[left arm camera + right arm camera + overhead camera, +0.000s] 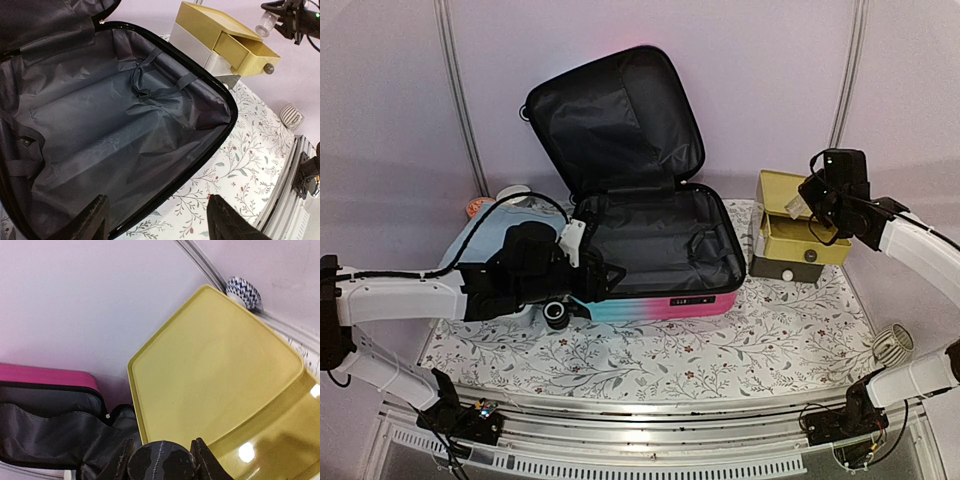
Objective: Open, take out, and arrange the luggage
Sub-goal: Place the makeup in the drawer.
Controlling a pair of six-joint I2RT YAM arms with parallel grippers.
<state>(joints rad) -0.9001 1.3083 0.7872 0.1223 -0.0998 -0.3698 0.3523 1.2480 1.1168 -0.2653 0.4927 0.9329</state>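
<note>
Currently: the luggage (660, 300) lies open at the middle of the table (650, 355), toward its back edge, with the lid propped upright against the wall. The black lining is bare; only the straps show inside.

The left gripper (157, 207) hangs at the case's near left rim, pincer wide, gripping nothing. The right gripper (160, 457) is closed on a small clear bottle (267, 22). It holds the bottle above the yellow drawer box (800, 240), which sits just beside the case's right side, near the table's back right corner. The drawer (245, 50) is pulled out.

Judged step: stowing the bottle in the drawer.

To do it well:
- Bring the bottle over the open tray, not over the box's flat top.
- Lower it until it is close to the tray floor, then release. A drop from height could bounce or tip it.
- Withdraw straight up so the fingers do not catch the drawer front.
</note>
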